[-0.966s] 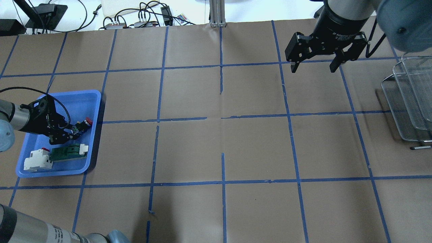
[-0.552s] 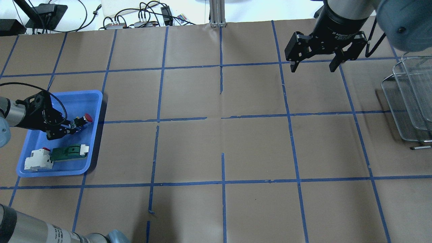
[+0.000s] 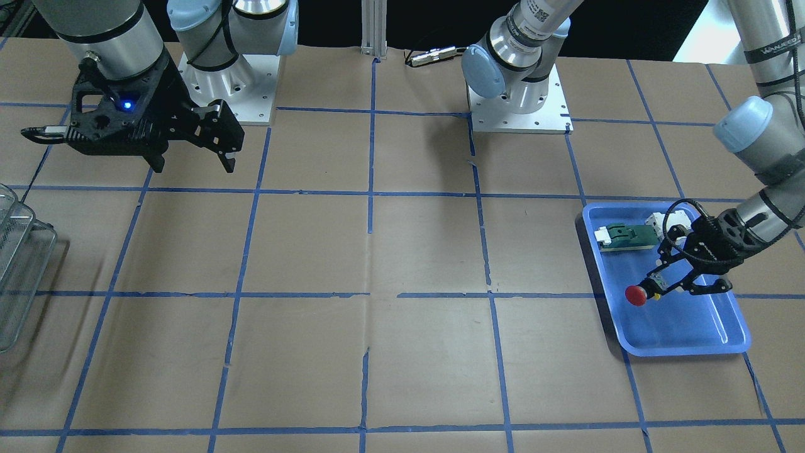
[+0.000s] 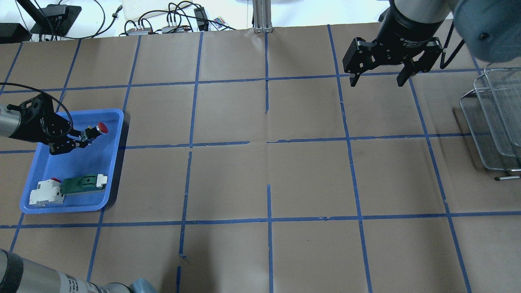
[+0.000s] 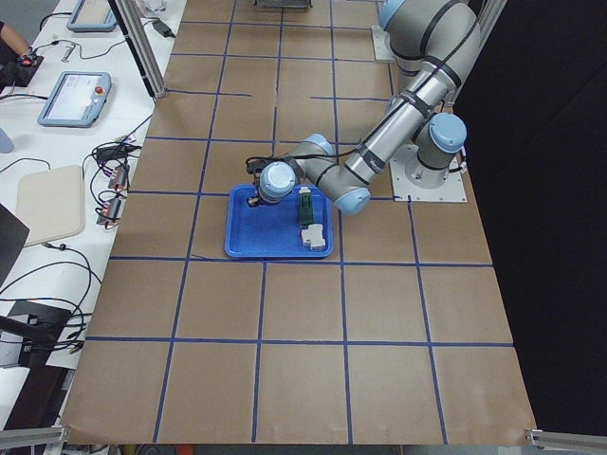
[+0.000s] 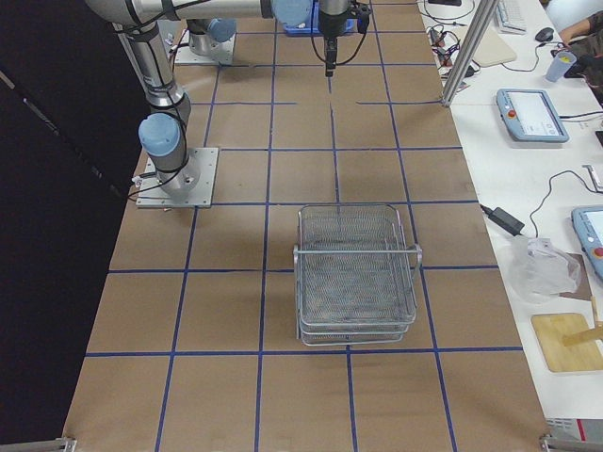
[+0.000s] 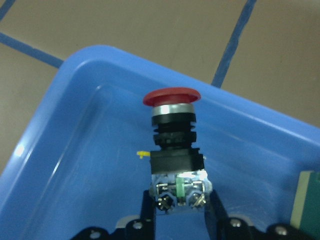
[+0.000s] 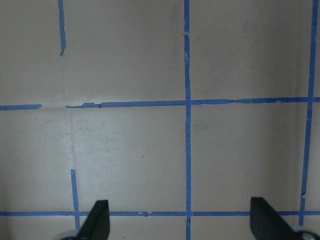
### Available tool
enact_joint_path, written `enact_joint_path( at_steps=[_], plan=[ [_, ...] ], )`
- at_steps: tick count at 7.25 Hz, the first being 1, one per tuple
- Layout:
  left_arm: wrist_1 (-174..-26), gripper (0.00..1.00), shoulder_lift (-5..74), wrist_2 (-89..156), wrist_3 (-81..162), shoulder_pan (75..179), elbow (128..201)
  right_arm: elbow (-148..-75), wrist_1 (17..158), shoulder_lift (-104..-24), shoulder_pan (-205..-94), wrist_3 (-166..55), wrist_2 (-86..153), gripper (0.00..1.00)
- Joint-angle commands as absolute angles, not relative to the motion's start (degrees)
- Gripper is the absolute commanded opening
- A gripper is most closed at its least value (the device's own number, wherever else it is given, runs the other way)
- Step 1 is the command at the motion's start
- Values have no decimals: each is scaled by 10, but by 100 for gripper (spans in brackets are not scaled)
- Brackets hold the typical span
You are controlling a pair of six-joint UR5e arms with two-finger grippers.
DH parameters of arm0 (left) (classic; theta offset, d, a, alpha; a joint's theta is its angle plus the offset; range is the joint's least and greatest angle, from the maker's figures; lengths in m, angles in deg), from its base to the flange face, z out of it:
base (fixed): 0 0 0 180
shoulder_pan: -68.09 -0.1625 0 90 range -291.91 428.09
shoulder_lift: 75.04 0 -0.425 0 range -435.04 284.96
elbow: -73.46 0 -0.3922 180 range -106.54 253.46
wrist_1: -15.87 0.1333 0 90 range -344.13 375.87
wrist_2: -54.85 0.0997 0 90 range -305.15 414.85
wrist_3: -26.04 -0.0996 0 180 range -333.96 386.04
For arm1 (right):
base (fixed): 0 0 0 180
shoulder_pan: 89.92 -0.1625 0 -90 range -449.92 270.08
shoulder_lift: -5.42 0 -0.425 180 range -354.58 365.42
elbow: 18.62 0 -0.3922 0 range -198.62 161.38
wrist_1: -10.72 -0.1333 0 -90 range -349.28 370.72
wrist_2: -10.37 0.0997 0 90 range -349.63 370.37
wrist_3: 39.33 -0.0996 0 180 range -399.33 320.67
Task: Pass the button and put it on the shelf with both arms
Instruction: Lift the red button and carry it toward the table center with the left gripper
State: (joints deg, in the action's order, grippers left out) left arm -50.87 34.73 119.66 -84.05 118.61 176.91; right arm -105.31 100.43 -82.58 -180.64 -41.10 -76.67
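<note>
You see the button (image 7: 172, 135) upright in the middle of the frame. Its red mushroom head is on top, with the silver collar under it, then the black body and a rear block with two screws and a green strip. The left end effector (image 7: 179, 205) clamps that rear block, its two black fingers (image 7: 148, 215) pressing from either side at the bottom edge. Behind the button is the blue tray (image 7: 75, 115), its rounded corner at upper left. Beyond the rim you have the brown table (image 7: 150, 25) crossed by blue tape lines (image 7: 234, 45). A green part (image 7: 306, 200) shows at the right edge.
</note>
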Motion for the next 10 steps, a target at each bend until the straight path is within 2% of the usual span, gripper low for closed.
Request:
enact_joint_path(
  at_steps=[1, 4, 5, 10],
  plan=[
    [-608, 0, 316, 1139, -861, 1260, 1727, -1054, 1012, -825, -1804, -408, -773, 100],
    [-634, 0, 265, 1088, -823, 1403, 1726, -1054, 1003, -825, -1781, -386, -767, 100],
    [-628, 0, 260, 1076, -769, 1453, 1724, -1054, 1005, -827, -1780, -312, -738, 100],
    [-646, 0, 262, 1056, -585, 1635, 1611, -1061, 1001, -845, -1768, 95, -651, 100]
  ],
)
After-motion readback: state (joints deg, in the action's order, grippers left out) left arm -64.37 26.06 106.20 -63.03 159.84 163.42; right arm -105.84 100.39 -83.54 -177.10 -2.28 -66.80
